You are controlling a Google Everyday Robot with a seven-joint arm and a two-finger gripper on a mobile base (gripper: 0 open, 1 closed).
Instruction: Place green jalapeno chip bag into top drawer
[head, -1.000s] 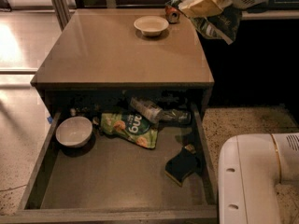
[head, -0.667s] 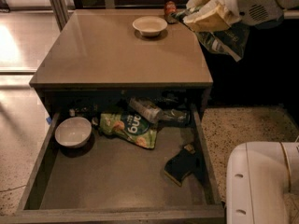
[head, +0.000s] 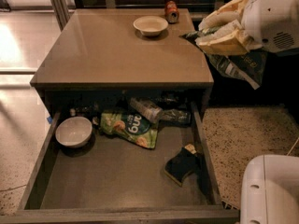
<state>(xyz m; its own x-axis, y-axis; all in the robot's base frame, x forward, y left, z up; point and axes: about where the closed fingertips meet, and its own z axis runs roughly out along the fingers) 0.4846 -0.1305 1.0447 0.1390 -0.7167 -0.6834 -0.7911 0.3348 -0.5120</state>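
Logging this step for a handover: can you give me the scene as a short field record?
gripper: upper right, beyond the right edge of the table, shut on the green jalapeno chip bag
top drawer: open, bag not yet inside
drawer contents: white bowl, bright green pouch, bottle, dark flat object
table holds: second bowl, can

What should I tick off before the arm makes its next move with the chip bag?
1. Grasp: ok. The end effector, by the table's right edge, is closed on the green jalapeno chip bag.
2. Top drawer open: ok.
3. Free spot inside: ok. The front-centre floor is bare, between the white bowl and the dark object.
4. Bag above the drawer: not ok. It hangs to the right of the table, up at tabletop level.
5. Bag clear of the table edge on the way down: cannot tell.
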